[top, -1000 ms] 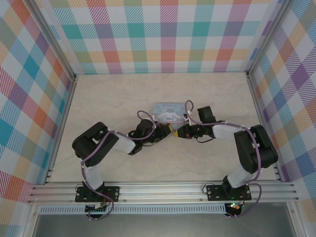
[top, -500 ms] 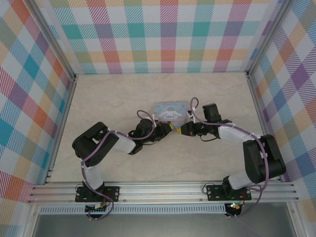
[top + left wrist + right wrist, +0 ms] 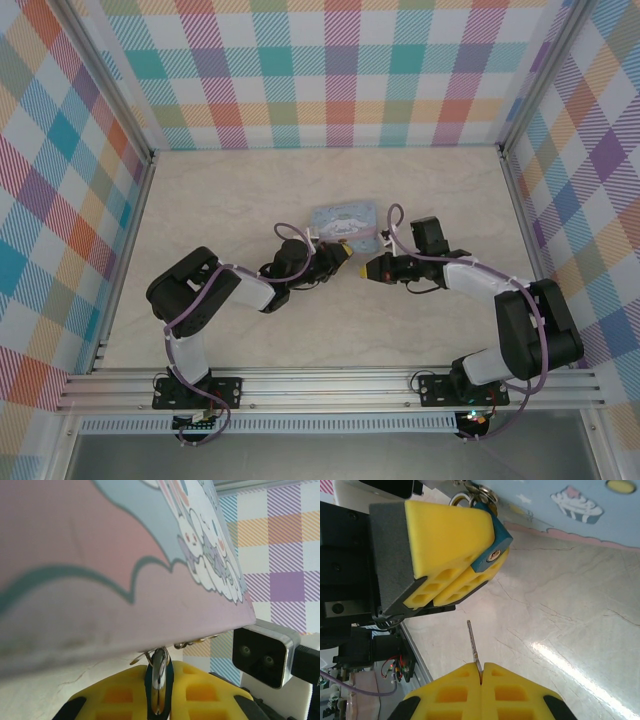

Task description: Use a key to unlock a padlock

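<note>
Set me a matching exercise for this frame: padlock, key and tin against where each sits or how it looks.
Things:
1. padlock
2. key
3. tin

States:
a. pinched in the right pincer
b. pale blue, cartoon print
c. clamped in the left pincer

Pairs: 1-c, 2-a, 3-b

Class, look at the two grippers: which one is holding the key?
The right gripper: a thin metal key sticks out from between its shut jaws. The left gripper clamps the blue padlock instead.
</note>
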